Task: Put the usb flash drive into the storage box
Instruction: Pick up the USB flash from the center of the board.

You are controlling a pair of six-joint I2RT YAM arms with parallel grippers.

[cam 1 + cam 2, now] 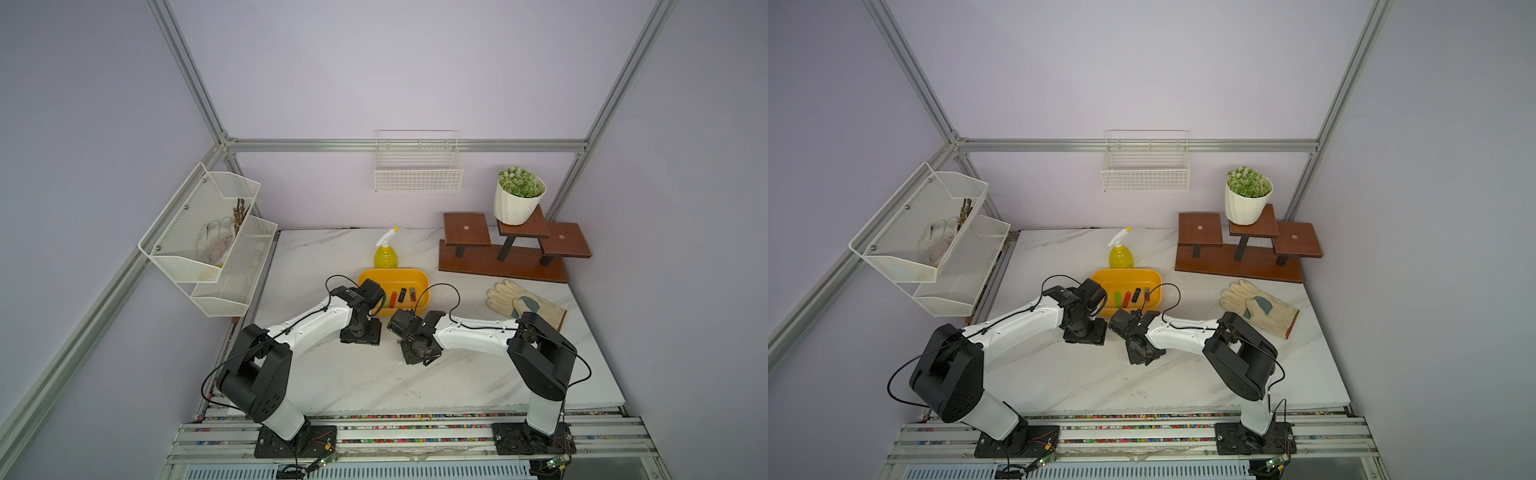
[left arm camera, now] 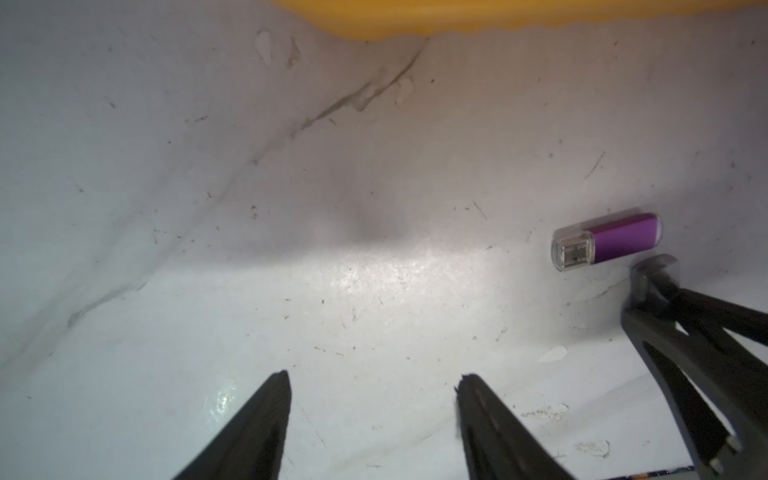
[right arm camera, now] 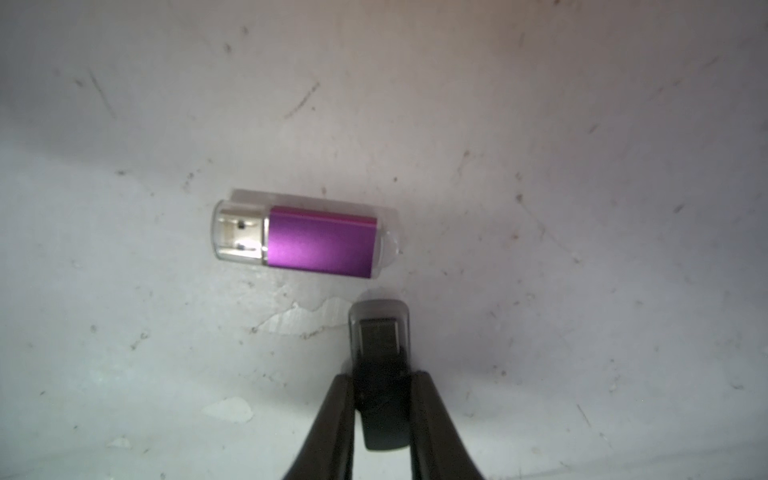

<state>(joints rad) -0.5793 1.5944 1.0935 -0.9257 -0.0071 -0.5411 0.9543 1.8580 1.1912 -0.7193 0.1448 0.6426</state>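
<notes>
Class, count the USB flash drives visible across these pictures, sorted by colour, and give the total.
green flash drive: 1
orange flash drive: 1
black flash drive, plus another held in the right claw: 2
dark red flash drive: 1
purple flash drive: 1
Total: 6

Both top views are evenly lit with bowed edges; wrist views show glare on the desk (image 2: 374,266), dim corners, blur.

Satin-metal usb flash drive (image 3: 320,241) wears a clear plastic cap (image 3: 237,232).
</notes>
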